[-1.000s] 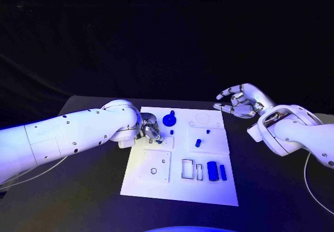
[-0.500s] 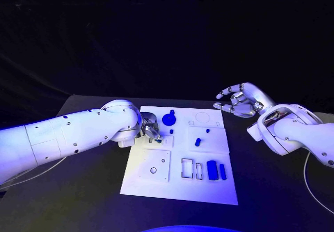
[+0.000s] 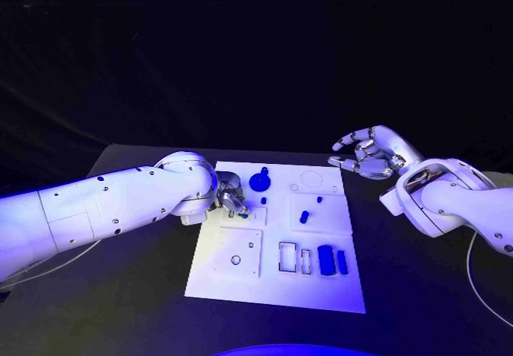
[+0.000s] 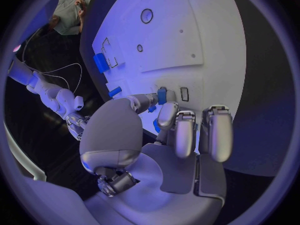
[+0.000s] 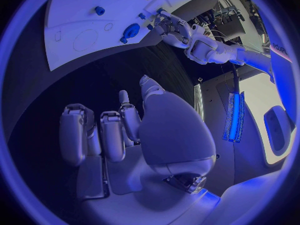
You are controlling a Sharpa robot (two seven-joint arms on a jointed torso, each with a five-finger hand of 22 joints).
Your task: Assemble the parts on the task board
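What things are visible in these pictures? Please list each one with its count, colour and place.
table: one, black, under everything.
task board: one, white, middle of the table.
knob part: one, blue, round, far part of the board.
small parts: about three, blue, on the far half of the board.
block parts: two, blue, side by side at the board's near right.
held part: one, blue, pinched in the left hand over the board's left edge.
left hand: one, silver, at the board's left edge, holding the part.
right hand: one, silver, raised beyond the board's far right corner, fingers apart, holding nothing.
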